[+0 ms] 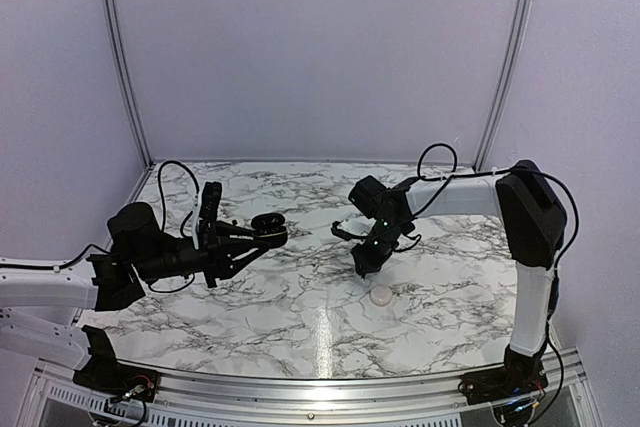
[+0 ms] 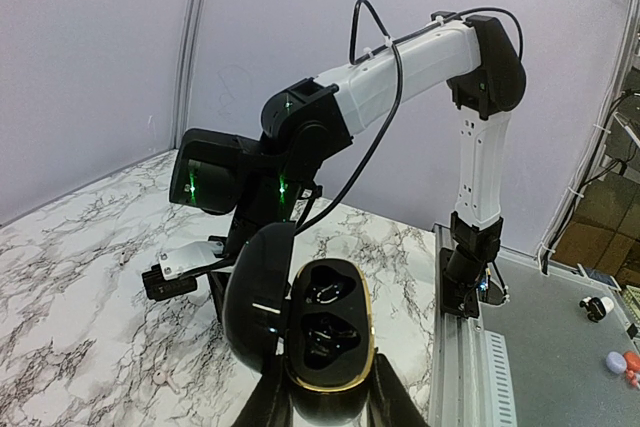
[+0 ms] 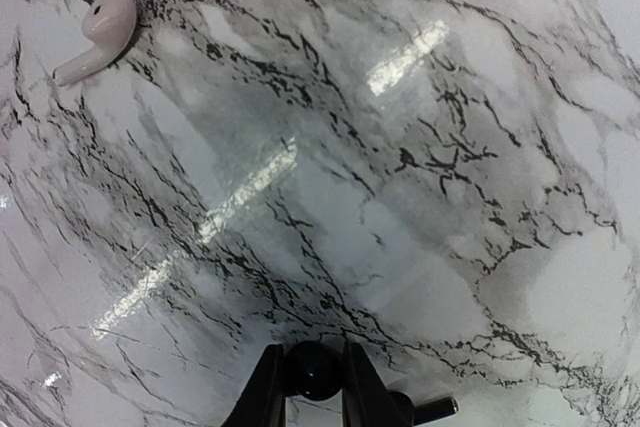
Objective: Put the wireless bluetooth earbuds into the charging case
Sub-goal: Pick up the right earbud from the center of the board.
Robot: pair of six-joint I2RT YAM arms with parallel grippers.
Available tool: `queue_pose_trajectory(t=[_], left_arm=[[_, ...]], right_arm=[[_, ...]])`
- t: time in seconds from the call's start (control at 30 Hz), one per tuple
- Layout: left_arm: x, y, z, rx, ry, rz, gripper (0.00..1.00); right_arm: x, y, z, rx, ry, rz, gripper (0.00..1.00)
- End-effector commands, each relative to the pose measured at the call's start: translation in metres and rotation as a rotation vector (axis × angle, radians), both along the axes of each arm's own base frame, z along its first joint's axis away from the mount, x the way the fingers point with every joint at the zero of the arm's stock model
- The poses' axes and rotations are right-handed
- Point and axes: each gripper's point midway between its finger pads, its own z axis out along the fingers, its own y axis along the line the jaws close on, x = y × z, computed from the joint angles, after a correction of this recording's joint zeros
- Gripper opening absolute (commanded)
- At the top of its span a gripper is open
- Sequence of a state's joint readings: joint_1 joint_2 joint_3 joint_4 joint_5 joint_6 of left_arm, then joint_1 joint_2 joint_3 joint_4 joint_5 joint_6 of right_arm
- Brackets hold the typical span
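Observation:
My left gripper [image 1: 262, 231] is shut on a black charging case [image 2: 325, 332] with a gold rim, and holds it above the table. The case's lid [image 2: 255, 297] is swung open to the left. Its two wells are dark and glossy, and I cannot tell whether a bud lies in them. My right gripper [image 3: 313, 359] is shut on a small black earbud [image 3: 315, 372] and hangs just above the marble. In the top view the right gripper [image 1: 363, 264] points down, right of the case [image 1: 268, 224]. A white earbud [image 3: 100, 29] lies loose on the table and also shows in the right wrist view.
A small white thing [image 1: 381, 295] lies on the marble table [image 1: 300, 317], just in front of the right gripper. Pale walls close the back and sides. The right arm's base [image 2: 465, 277] stands on a metal rail at the front edge.

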State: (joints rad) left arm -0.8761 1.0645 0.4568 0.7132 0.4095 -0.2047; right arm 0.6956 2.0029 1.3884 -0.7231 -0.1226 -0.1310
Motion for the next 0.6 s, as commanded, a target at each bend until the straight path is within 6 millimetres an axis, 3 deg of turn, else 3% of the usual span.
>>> queue_pose_trajectory(t=[0.0,0.17,0.33,0.43,0.57], left_arm=[[0.003,0.001,0.018,-0.039,-0.042,0.009,0.0],[0.003,0.001,0.018,-0.038,-0.047,0.01,0.0],[0.003,0.001,0.016,-0.034,-0.048,0.012,0.0],[0.004,0.002,0.016,-0.035,-0.049,0.018,0.0],[0.005,0.002,0.018,-0.039,-0.052,0.02,0.0]], right_arm=[[0.01,0.005,0.02,0.047,-0.05,-0.005,0.16],[0.015,0.009,0.034,0.074,-0.102,0.004,0.13],[0.023,0.014,0.061,0.098,-0.21,0.019,0.1],[0.026,0.021,0.09,0.128,-0.317,0.038,0.09],[0.02,0.039,0.144,0.243,-0.473,0.084,0.08]])
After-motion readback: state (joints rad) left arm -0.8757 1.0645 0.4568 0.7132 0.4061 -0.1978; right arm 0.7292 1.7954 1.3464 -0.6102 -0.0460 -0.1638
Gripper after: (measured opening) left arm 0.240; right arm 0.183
